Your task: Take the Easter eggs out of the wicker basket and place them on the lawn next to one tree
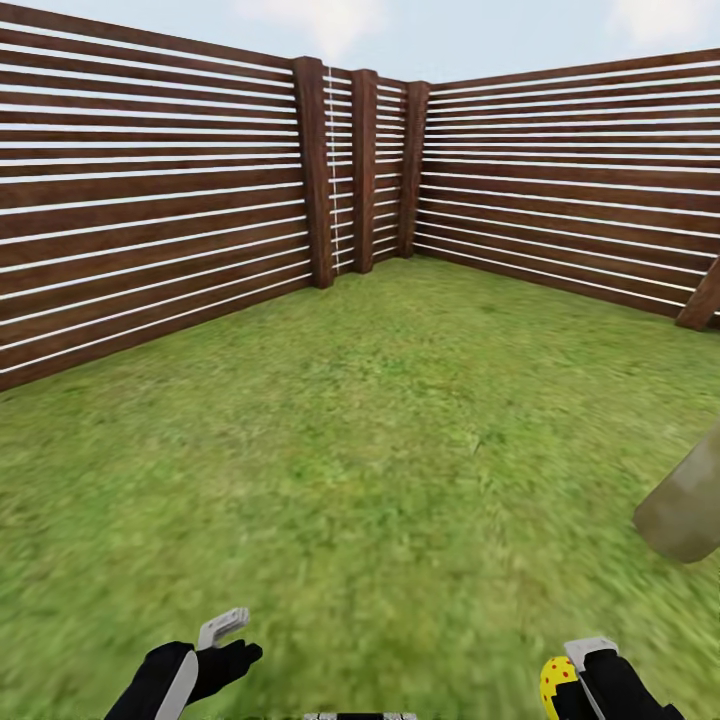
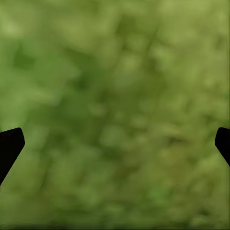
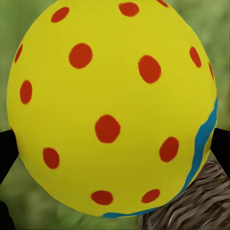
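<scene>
Right wrist view: right claw [image 3: 115, 143] clasps egg [image 3: 108, 105] beside basket [image 3: 191, 203].

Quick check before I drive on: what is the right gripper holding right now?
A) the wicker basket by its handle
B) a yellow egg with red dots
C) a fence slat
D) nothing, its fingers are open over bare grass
B: the right wrist view shows the yellow, red-dotted egg sitting between the fingers of the right gripper, and the head view shows it at that gripper too.
</scene>
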`<state>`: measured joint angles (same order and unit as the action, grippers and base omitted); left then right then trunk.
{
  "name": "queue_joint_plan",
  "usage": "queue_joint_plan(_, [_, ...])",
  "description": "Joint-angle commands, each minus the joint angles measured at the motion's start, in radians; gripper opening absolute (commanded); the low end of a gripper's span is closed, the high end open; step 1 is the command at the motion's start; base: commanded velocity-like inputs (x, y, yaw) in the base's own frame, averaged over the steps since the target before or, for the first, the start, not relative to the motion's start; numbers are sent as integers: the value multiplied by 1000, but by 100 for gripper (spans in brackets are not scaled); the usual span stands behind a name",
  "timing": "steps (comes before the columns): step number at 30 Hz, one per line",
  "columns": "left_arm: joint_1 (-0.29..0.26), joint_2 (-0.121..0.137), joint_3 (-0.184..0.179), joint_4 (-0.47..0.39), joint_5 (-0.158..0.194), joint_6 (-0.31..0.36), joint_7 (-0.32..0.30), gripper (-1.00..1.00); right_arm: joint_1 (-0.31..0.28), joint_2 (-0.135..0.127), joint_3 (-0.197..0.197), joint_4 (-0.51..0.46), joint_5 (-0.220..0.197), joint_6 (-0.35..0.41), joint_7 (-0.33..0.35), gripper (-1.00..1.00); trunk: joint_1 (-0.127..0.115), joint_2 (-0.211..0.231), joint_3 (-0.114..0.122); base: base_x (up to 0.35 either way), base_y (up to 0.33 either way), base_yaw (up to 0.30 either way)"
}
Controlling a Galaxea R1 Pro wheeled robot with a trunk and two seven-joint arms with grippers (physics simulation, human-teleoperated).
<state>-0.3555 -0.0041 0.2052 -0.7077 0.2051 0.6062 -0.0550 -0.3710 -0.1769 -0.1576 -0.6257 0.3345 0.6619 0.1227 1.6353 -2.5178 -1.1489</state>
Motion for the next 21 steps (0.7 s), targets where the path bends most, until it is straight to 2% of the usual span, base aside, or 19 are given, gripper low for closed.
queue_joint_plan(1, [0,0,3,-1,2,6,-3,100,0,0,-3,-2,11,3,9,-100,0,-1,-5,0,0,0])
queue_joint_plan(10, [0,0,3,-1,2,6,-3,100,0,0,-3,-2,11,3,9,-100,4,-3,-40,0,0,0])
queue_joint_plan(13, [0,0,3,-1,2,6,-3,100,0,0,-3,-2,11,4,9,-100,4,-3,-40,0,0,0])
queue_joint_plan(21, [0,0,3,1,2,6,-3,100,0,1,-2,-2,11,3,9,-100,8,-5,-71,0,0,0])
